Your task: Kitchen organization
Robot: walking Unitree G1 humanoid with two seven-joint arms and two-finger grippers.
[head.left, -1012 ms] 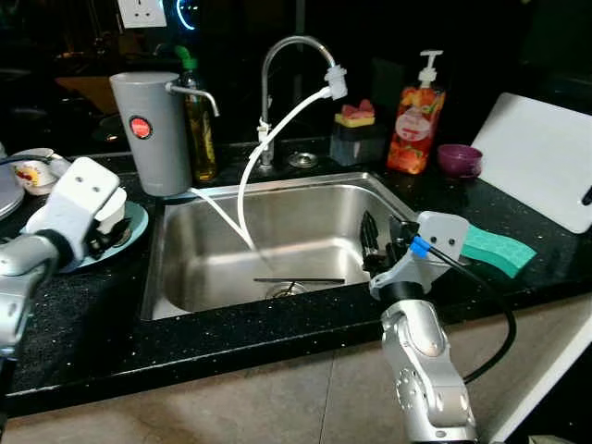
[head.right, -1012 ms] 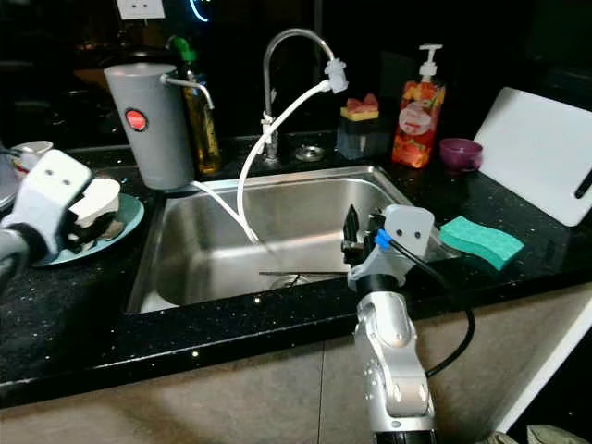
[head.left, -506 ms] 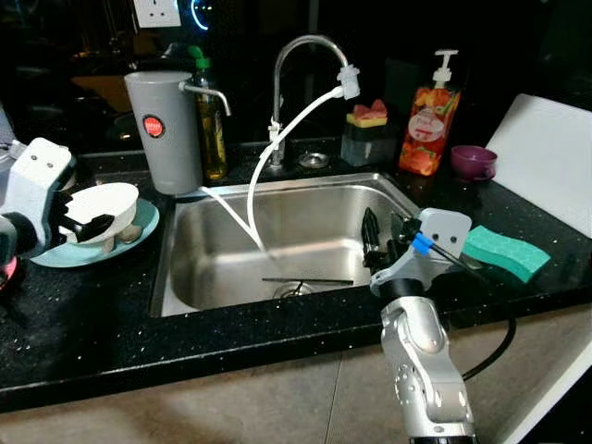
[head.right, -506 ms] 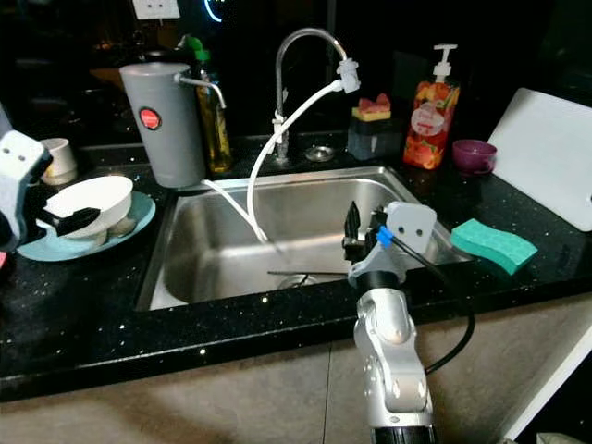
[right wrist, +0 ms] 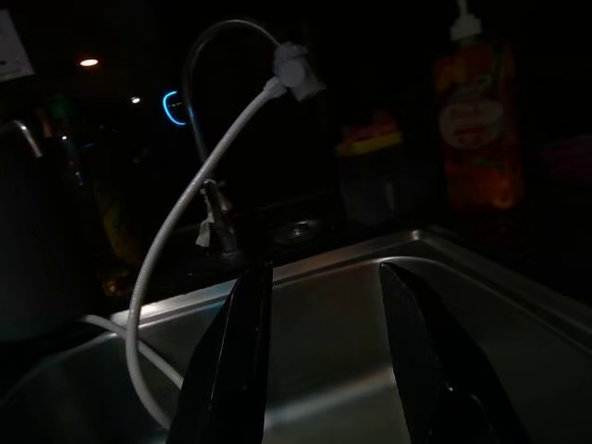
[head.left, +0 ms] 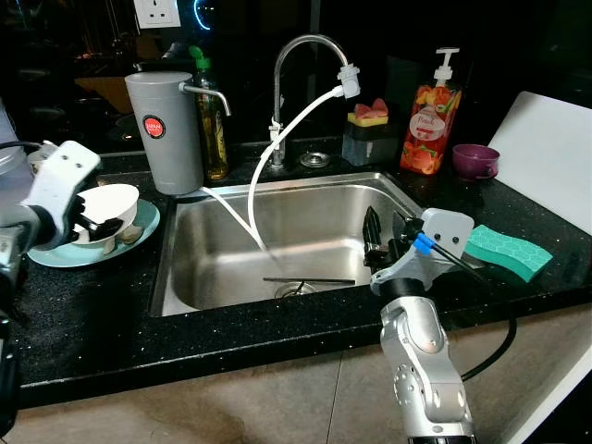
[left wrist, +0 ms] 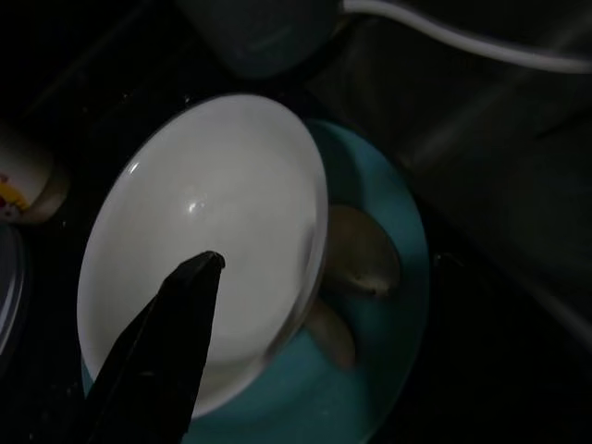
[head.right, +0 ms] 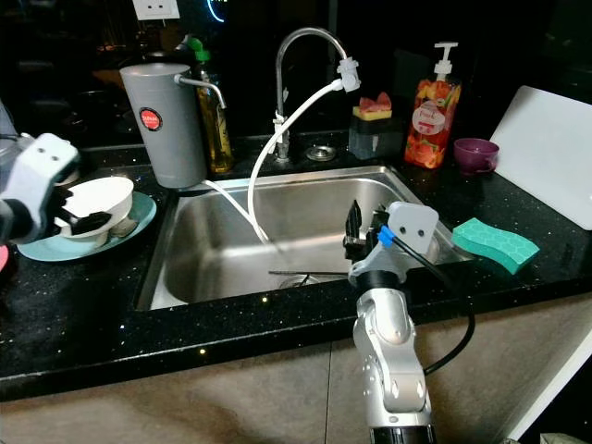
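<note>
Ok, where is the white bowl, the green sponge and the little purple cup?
white bowl (head.left: 113, 201), left eye view, on its inner wall.
green sponge (head.left: 508, 252), left eye view, on its top face.
purple cup (head.right: 475, 154), right eye view, on its outer side.

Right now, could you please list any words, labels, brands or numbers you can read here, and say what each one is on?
No text here is legible.
Grey canister: round red badge with a pale mark, too small to read.
Orange soap bottle: round label with print, too blurred to read.
Small cup beside the white bowl: red and yellow print, unreadable.
Wall socket: no lettering readable.
</note>
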